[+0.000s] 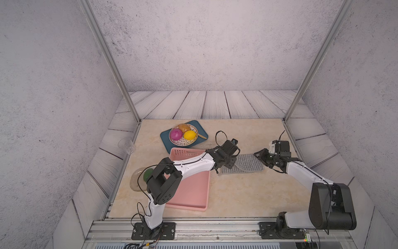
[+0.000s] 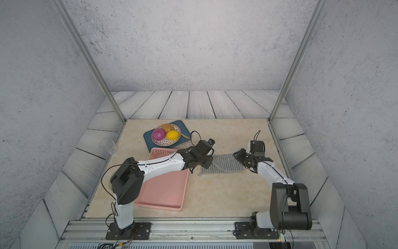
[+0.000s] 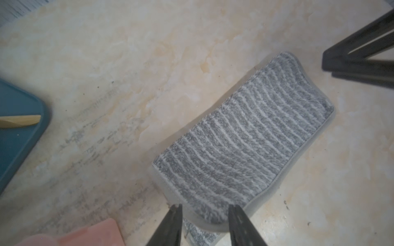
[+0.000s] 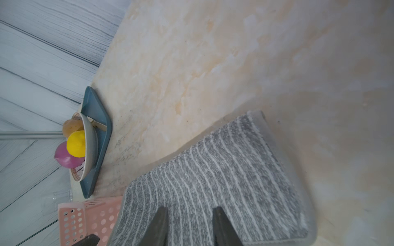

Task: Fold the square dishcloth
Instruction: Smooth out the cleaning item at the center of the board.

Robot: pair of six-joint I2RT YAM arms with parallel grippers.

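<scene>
The square dishcloth lies on the marble table folded in half, a grey striped rectangle with its hemmed edges stacked. My left gripper hovers at its left end, jaws apart, with the folded corner of the cloth showing between them and not pinched. My right gripper is over the cloth's right end, also open, the striped cloth lying flat below its fingers.
A pink basket sits just left of the cloth under my left arm. Behind it is a blue tray with a bowl of fruit. A clear cup and a glass dish stand at the left edge.
</scene>
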